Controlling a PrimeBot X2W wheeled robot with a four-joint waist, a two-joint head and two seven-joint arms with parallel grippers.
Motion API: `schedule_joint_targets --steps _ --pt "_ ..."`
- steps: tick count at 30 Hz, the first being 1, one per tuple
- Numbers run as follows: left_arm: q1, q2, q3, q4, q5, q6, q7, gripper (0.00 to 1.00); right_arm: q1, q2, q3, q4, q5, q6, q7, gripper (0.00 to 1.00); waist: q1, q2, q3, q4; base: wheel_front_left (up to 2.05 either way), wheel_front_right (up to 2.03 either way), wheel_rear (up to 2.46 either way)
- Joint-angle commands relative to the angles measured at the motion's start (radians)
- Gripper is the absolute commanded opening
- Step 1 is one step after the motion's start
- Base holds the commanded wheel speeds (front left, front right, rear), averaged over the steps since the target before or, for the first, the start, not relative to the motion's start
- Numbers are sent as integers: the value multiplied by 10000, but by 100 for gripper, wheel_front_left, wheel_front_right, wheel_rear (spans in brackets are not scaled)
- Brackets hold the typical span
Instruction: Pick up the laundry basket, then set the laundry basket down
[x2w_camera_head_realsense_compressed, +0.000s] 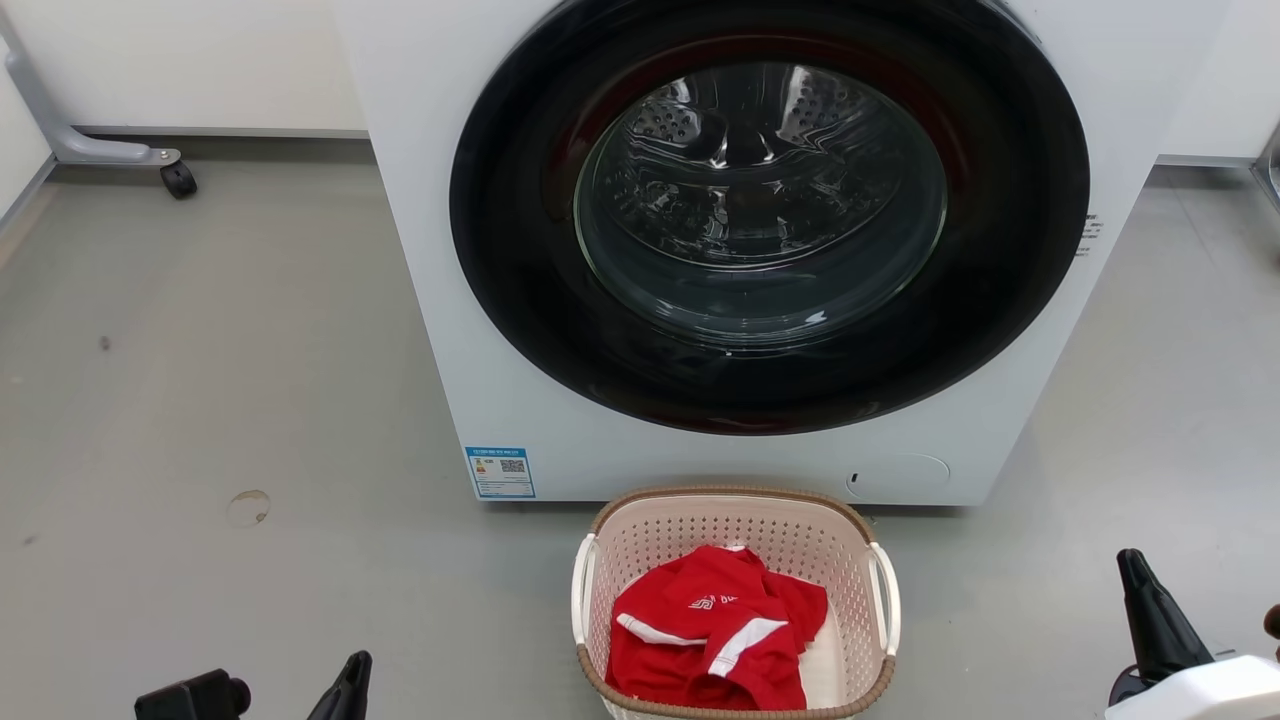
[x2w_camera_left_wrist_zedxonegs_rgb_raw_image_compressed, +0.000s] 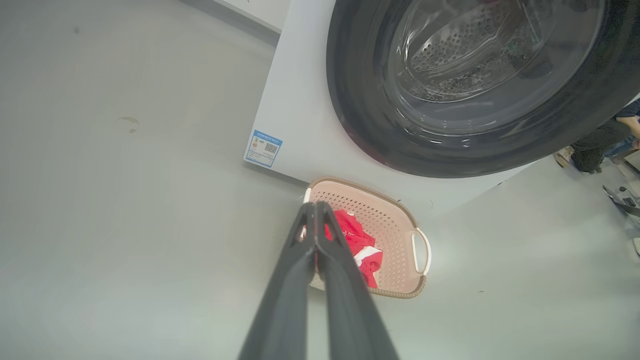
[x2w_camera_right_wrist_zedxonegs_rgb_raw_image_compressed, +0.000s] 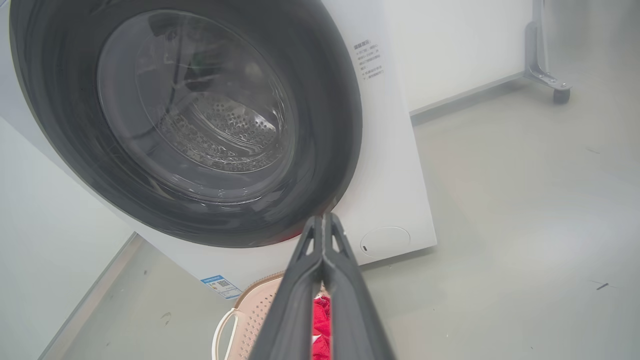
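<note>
The laundry basket (x2w_camera_head_realsense_compressed: 850, 600) is pale pink-cream perforated plastic with a brown woven rim and white loop handles. It stands on the grey floor just in front of the washing machine, with a red and white garment (x2w_camera_head_realsense_compressed: 715, 630) inside. The basket (x2w_camera_left_wrist_zedxonegs_rgb_raw_image_compressed: 390, 225) also appears in the left wrist view, and the basket (x2w_camera_right_wrist_zedxonegs_rgb_raw_image_compressed: 250, 315) at the bottom of the right wrist view. My left gripper (x2w_camera_head_realsense_compressed: 352, 675) sits low at the left, well apart from the basket, fingers pressed together and empty. My right gripper (x2w_camera_head_realsense_compressed: 1140, 580) hangs to the basket's right, also shut and empty.
A big white washing machine (x2w_camera_head_realsense_compressed: 520, 350) with a dark round door rises right behind the basket. A grey wheeled stand leg (x2w_camera_head_realsense_compressed: 120, 150) is at the far left by the wall. A person's leg and shoe (x2w_camera_left_wrist_zedxonegs_rgb_raw_image_compressed: 585, 150) show past the machine in the left wrist view.
</note>
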Motion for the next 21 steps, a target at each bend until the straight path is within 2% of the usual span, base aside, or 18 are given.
schedule_joint_targets --steps 1,21 --pt "-527 110 443 -87 -190 -169 51 0 -542 -209 -144 -243 295 -9 94 0 -2 -1 5 -16 0 0 0" --pt "-761 -841 1645 589 -1278 -1130 339 0 -787 -139 -585 -267 2026 -15 642 0 -2 -1 61 -196 0 0 0"
